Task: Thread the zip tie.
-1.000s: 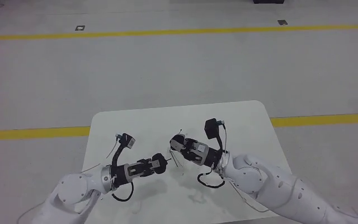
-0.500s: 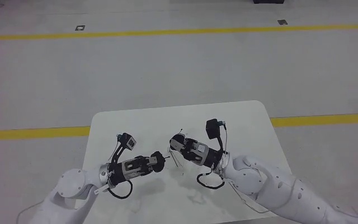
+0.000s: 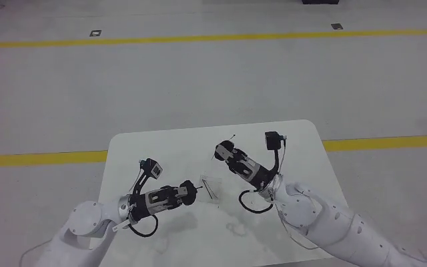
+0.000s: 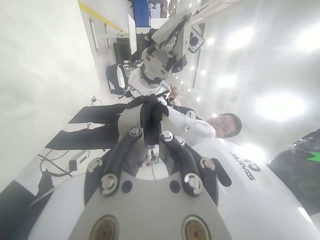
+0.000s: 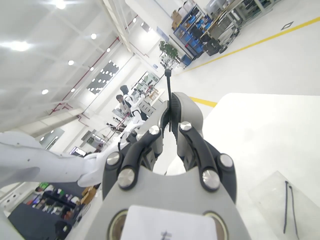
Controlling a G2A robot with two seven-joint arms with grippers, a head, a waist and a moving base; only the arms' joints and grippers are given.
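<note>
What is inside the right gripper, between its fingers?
The right gripper holds a black zip tie, its head end sticking out past the fingers. The stretch clamped between them is covered.

A white surface [image 3: 293,140] with rounded corners stands on a pale grey floor [image 3: 200,87]. One yellow line [image 3: 200,38] crosses the floor far beyond the surface, and a second yellow stripe [image 3: 53,158] runs level with it. A clear tray [image 5: 267,201] lies on the surface. Blue shelving [image 5: 191,24] and a leafy plant [image 5: 168,51] stand far off.

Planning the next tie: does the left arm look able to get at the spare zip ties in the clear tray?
Probably yes: the clear tray lies right before the left gripper, with nothing between them.
</note>
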